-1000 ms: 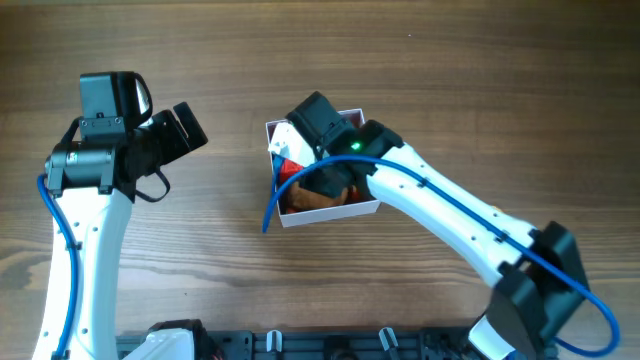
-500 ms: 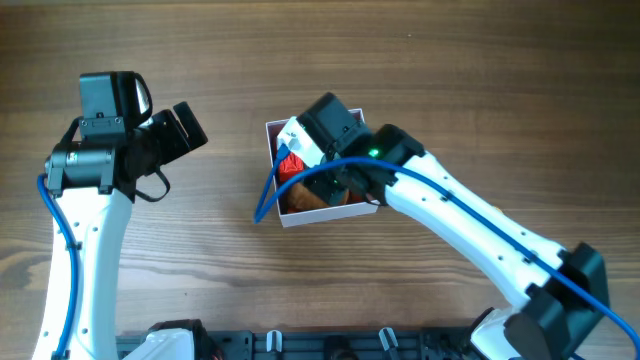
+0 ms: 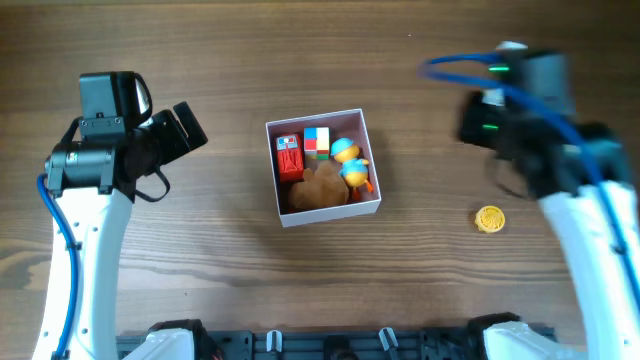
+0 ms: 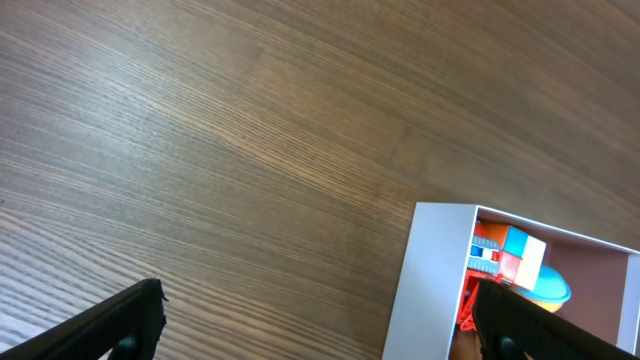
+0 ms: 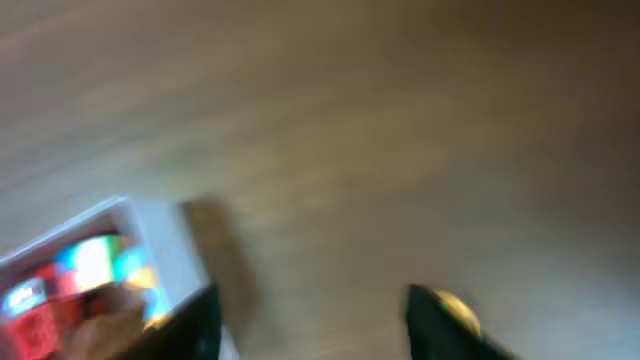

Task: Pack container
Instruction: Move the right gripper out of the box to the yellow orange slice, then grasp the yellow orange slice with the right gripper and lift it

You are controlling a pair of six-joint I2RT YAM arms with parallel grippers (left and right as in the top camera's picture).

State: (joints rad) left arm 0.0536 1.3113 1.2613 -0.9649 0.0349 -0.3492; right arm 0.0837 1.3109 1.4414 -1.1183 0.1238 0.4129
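Note:
The container (image 3: 276,174) is a white square box with a pink inside at the table's middle. It holds a red toy (image 3: 290,158), a coloured block (image 3: 317,141), a yellow duck figure (image 3: 351,162) and a brown piece (image 3: 320,190). It also shows in the left wrist view (image 4: 430,280) and, blurred, in the right wrist view (image 5: 160,245). A yellow round toy (image 3: 489,219) lies on the table at the right; it shows in the right wrist view (image 5: 455,308). My left gripper (image 4: 315,325) is open and empty, left of the box. My right gripper (image 5: 315,320) is open and empty, farther back than the yellow toy.
The wooden table (image 3: 300,50) stretches around the box. A black rail with clips (image 3: 330,345) runs along the front edge. The right arm (image 3: 560,170) stands over the table's right side, blurred by motion.
My right arm has lifted out of the container and swung far to the right, uncovering the toys inside. The left arm has not moved.

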